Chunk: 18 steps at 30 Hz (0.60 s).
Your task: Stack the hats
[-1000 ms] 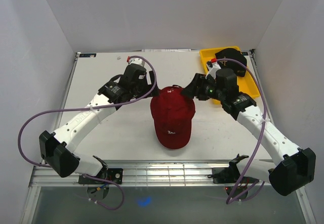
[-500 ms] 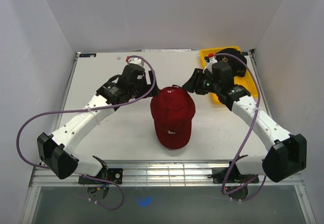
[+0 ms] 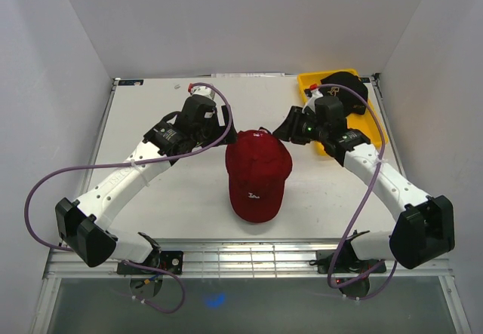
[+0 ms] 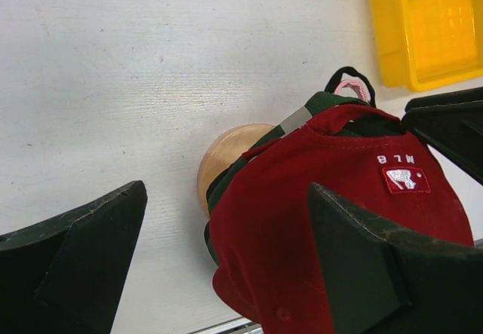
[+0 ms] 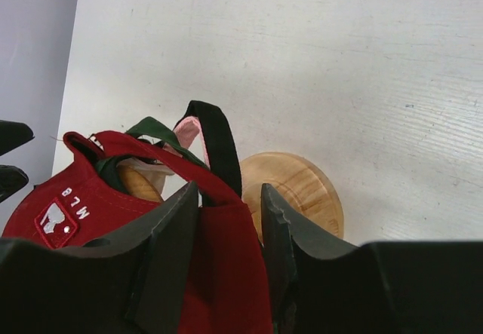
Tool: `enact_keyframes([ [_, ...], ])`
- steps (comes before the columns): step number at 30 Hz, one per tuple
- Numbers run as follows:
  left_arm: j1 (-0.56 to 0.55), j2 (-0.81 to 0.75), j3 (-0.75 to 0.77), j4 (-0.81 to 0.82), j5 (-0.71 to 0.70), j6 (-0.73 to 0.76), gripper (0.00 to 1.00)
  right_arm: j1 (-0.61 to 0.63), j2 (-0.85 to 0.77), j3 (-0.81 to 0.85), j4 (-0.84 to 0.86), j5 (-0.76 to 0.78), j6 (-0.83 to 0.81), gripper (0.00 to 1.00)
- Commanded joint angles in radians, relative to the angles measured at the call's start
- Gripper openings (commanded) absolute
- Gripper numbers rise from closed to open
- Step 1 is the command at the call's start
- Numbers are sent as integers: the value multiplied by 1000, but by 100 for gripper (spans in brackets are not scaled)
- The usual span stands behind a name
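Observation:
A red cap (image 3: 258, 176) sits on top of the wooden stand, over a dark green cap (image 4: 223, 189) and a pink cap, of which only the strap (image 4: 353, 87) shows. The stand's round base (image 5: 298, 187) shows behind the caps. My right gripper (image 3: 284, 131) is at the red cap's back right, and in the right wrist view (image 5: 229, 192) its jaws are partly open around the rear edge next to a black strap loop (image 5: 217, 144). My left gripper (image 3: 224, 132) is open wide at the cap's back left, around the crown (image 4: 226, 191). A black cap (image 3: 344, 89) lies in the yellow tray.
The yellow tray (image 3: 309, 87) stands at the back right corner, just behind my right wrist, and also shows in the left wrist view (image 4: 423, 40). White walls enclose the table on three sides. Purple cables loop off both arms.
My right wrist has moved slightly down, still at the cap's rear. The red cap has hardly shifted. The left arm has barely moved.

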Motion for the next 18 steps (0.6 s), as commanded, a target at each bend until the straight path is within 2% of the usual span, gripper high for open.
enact_keyframes([
  [1,-3,-37,26,-3,-5,19,98,-23,-31,1,-28,41,-33,46],
  [7,-3,-44,35,-5,-16,39,98,-57,-70,59,-63,45,-36,58],
  [12,-3,-55,57,-17,-42,56,98,-101,-71,146,-132,137,-62,60],
  [18,-3,-57,72,-16,-73,85,98,-316,63,258,-180,163,-88,62],
])
